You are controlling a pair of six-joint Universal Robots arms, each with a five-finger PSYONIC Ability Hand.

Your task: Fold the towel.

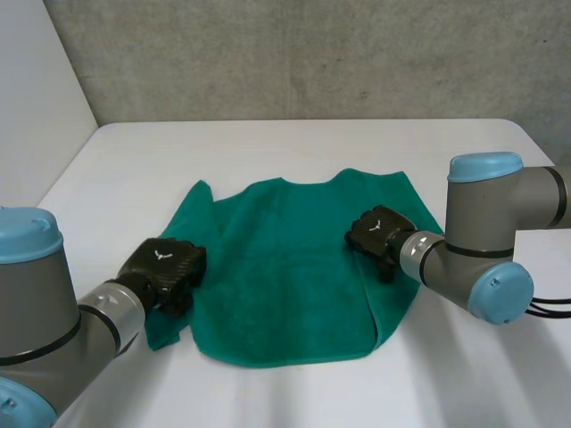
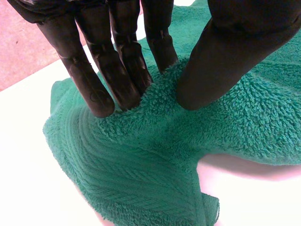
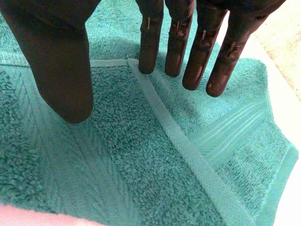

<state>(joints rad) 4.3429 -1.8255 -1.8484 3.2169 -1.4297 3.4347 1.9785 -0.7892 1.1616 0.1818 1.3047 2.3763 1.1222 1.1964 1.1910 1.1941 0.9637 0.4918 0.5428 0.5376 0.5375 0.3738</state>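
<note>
Green terry towel lies spread but rumpled mid-worktop, its right side flap already turned over. It looks soft, light and limp with good friction, so it will likely sag and drag unless lifted at the corners or the hem. Left hand is at the left edge, fingers and thumb pinching up a ridge of pile. Right hand is on the right flap, fingers straight and spread, tips resting by the hem.
</note>
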